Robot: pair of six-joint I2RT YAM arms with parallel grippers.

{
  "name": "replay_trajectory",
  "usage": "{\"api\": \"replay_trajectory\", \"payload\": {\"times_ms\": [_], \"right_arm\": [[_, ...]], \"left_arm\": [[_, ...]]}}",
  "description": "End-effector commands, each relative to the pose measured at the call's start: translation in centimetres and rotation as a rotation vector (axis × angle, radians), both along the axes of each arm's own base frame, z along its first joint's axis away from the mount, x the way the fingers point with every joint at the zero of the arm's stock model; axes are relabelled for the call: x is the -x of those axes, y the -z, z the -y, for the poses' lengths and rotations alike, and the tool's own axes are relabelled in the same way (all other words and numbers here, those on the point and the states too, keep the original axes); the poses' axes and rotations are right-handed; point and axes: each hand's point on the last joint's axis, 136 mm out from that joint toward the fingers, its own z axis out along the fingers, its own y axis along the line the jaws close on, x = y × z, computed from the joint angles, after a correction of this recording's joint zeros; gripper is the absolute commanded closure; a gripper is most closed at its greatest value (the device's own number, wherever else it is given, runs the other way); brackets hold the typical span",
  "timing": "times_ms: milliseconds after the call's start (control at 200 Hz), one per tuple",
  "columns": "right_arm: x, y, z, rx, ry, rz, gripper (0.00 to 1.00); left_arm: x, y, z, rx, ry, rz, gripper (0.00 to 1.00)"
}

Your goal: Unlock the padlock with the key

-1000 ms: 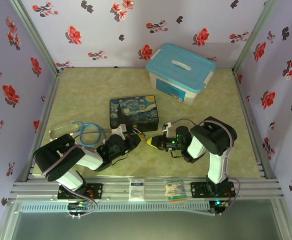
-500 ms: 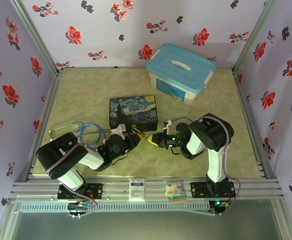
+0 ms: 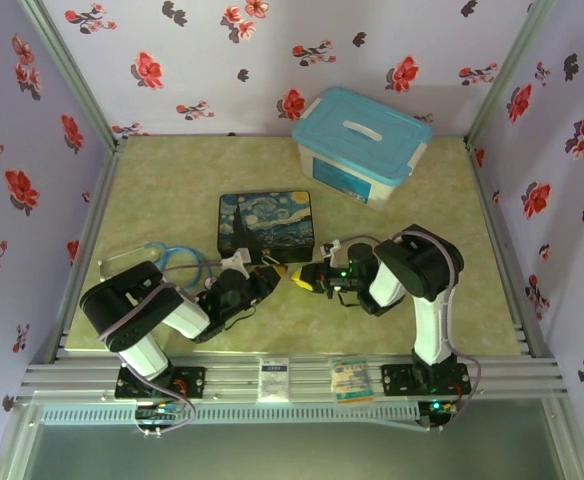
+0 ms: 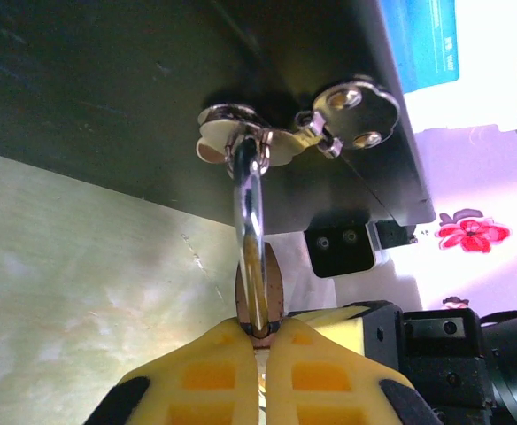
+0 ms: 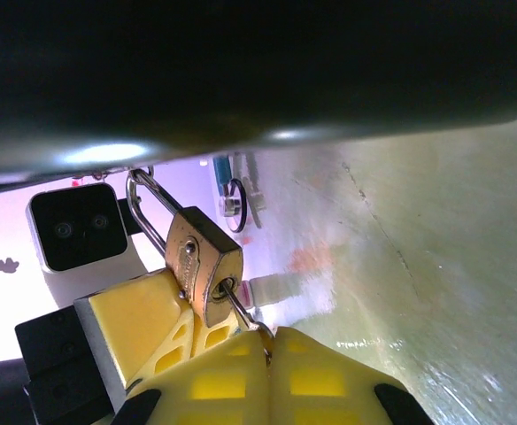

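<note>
Our left end effector point(image 4: 260, 335) pinches the padlock point(image 5: 204, 266), our right end effector point(image 5: 270, 341) pinches the key point(image 5: 241, 312) inside; we should turn it gently.

Left gripper point(image 4: 258, 335): at the bottom edge, its yellow fingers point(image 4: 210, 367) pressed together on the padlock.
Padlock point(image 4: 273, 288): seen edge-on, a thin brass-brown body standing up out of the fingertips.
Shackle point(image 4: 248, 199): silver, rising from the body and threaded through the hasp.
Hasp point(image 4: 241, 128): shiny metal fitting on the dark box, with a lobed plate point(image 4: 354, 106) beside it.
Box point(image 4: 108, 88): dark wall across the top of the frame.
Table point(image 4: 73, 292): pale green, mottled, at the left.
Background: blue-lidded container point(image 4: 427, 40) top right; pale wall with a red flower point(image 4: 471, 235); black hardware point(image 4: 453, 341) lower right.
</note>
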Motion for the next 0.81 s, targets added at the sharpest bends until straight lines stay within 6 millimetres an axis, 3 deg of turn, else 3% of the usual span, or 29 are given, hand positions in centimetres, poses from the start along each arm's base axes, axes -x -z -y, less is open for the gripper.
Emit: {"api": "replay_trajectory", "payload": {"times_ms": [0,220,510,800], "right_arm": [[-0.8,-1.8,-1.5,-0.04,0.021,0.073,1.0],[-0.6,-3.2,-1.4,-0.045,0.039,0.143,1.0],[-0.1,-2.0,-1.6,-0.021,0.025,0.129,1.0],[0.4,-1.6,-1.7,-0.002,0.04,0.134,1.0]], "left_arm": [[1.4,-2.4,2.8,0.095,0.124,0.037,1.0],[1.4,-1.9,2.8,0.089,0.122,0.027,1.0],[1.0,-0.8,1.9,0.052,0.087,0.017,1.0],[-0.6,-0.3,0.9,0.006,0.037,0.056,0.85]]}}
